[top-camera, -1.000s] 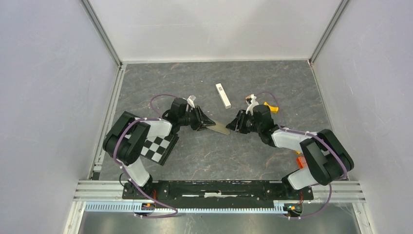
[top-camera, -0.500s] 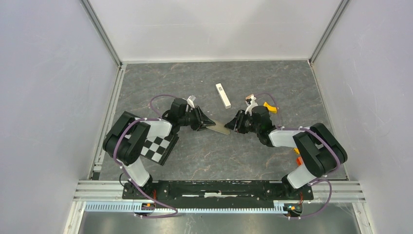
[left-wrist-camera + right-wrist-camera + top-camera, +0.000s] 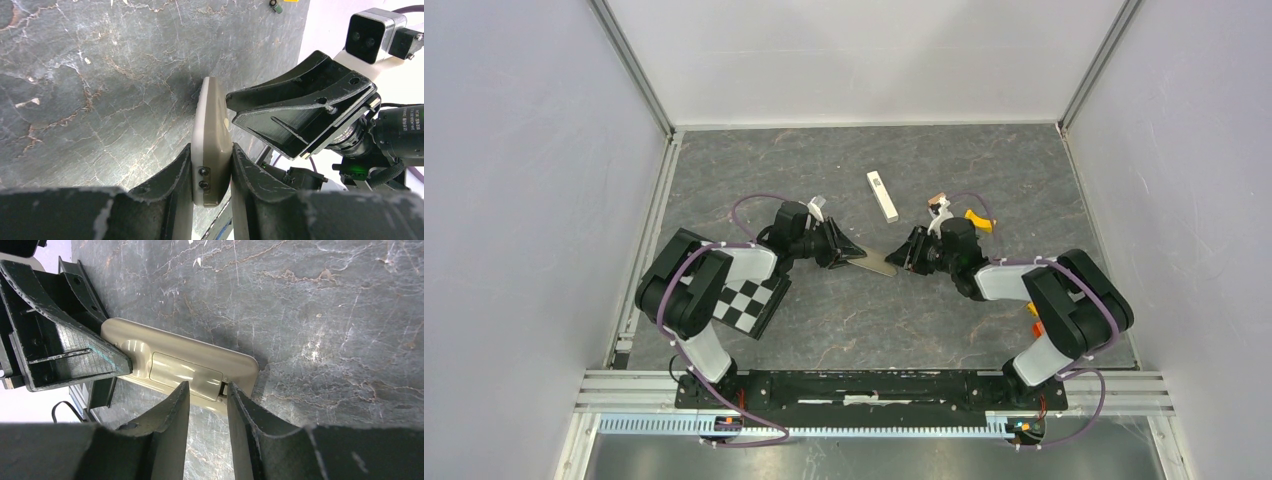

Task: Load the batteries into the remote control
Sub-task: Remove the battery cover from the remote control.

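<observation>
Two hands: facing each other.
Left hand (image 3: 211, 148): clamped on flat grey-olive remote control (image 3: 212, 117).
Right hand (image 3: 207, 386): fingers narrowed at remote's end; grip unclear.
Bench (image 3: 844, 322): dark veined stone-look slab, white walls (image 3: 864, 60) around.

Top external: we look steeply down from far above and behind the left gripper (image 3: 855, 254) and the right gripper (image 3: 904, 257), which face each other tip to tip. Left wrist and right wrist: we sit close behind each gripper's own fingers (image 3: 170, 175), looking out along them toward the opposite gripper just ahead. All three views share the remote control (image 3: 879, 264), midway between the two grippers.
</observation>
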Motion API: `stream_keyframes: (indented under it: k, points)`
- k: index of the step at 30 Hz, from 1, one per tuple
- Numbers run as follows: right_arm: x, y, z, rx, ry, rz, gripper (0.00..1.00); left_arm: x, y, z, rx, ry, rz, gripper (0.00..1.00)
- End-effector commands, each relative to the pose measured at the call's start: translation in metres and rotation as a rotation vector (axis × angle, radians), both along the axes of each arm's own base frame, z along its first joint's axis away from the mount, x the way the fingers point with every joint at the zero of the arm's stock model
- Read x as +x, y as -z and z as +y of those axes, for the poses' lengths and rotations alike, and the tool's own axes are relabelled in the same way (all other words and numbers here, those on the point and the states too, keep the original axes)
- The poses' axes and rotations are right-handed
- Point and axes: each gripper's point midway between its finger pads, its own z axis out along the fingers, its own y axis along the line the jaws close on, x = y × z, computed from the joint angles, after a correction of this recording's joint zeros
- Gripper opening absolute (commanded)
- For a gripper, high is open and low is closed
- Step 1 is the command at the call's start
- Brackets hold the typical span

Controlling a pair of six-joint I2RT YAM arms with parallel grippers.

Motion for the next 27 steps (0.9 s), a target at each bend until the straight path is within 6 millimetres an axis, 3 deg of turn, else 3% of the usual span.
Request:
stream_keyframes:
  k: [1,6,10,16,21,27]
  points:
    - [0.0,0.004,0.006,0.028,-0.011,0.019,0.39,-0.004,0.01,0.001,0.024,-0.009,0.032,0.02]
    - [-0.014,-0.017,0.024,0.234,-0.05,0.039,0.38,-0.007,0.01,-0.003,0.016,0.01,0.029,0.02]
    - [-0.019,-0.062,0.035,0.443,-0.089,-0.055,0.36,-0.013,0.015,-0.008,0.026,0.033,0.028,0.02]
    - [-0.017,-0.104,0.04,0.559,-0.131,-0.195,0.34,-0.018,0.021,-0.011,0.048,0.039,0.034,0.02]
    - [-0.01,-0.104,0.038,0.512,-0.123,-0.233,0.32,-0.016,0.023,-0.003,0.126,0.036,0.017,0.02]
    - [0.007,-0.074,0.023,0.33,-0.046,-0.216,0.32,-0.014,0.022,0.007,0.208,0.036,-0.001,0.02]
